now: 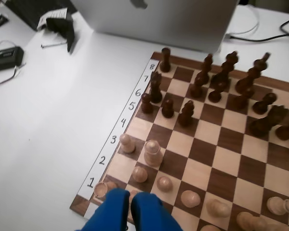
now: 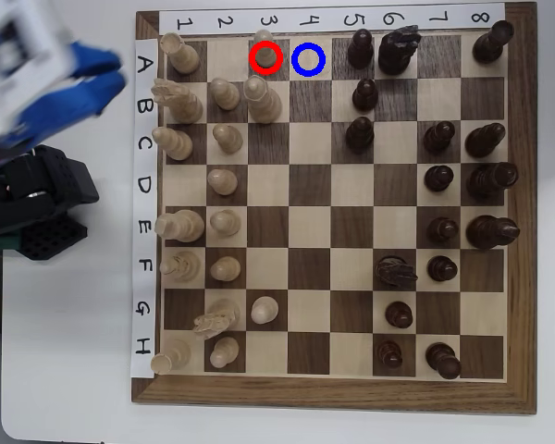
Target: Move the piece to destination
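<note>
Claw (image 1: 130,204) fingers nearly together, empty, over the board's corner; the piece (image 1: 127,143) stands ahead, destination (image 2: 308,59) just beyond it.

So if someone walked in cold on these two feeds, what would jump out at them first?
In the overhead view, the red ring and the blue ring drawn side by side on row A of the chessboard; the red one circles a pale pawn, the blue square is bare. Next, the blue tool, low in the wrist view over the board's near corner, with a silver laptop behind the dark pieces.
</note>
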Motion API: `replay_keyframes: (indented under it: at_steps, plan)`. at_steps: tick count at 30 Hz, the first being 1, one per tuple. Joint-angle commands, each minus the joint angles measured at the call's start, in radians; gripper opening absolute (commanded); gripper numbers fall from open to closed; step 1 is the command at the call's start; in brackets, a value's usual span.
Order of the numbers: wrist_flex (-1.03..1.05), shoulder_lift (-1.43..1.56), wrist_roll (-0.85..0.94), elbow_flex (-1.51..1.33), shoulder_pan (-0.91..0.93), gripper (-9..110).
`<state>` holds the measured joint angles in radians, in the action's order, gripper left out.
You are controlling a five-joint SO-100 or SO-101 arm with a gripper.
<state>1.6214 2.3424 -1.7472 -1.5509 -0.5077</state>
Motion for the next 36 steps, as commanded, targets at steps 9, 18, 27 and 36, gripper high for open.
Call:
replay_keyframes:
  at_steps: [9, 18, 27, 36]
  plan:
    - [-0.285, -0.164, -0.512, -0.258, -0.242, 7]
    - [-0.477, -0.183, -0.503, -0.385, -0.239, 11]
    - [-0.66, -0.189, -0.462, -0.488, -0.238, 21]
    - [-0.799, -0.273, -0.402, -0.565, -0.218, 21]
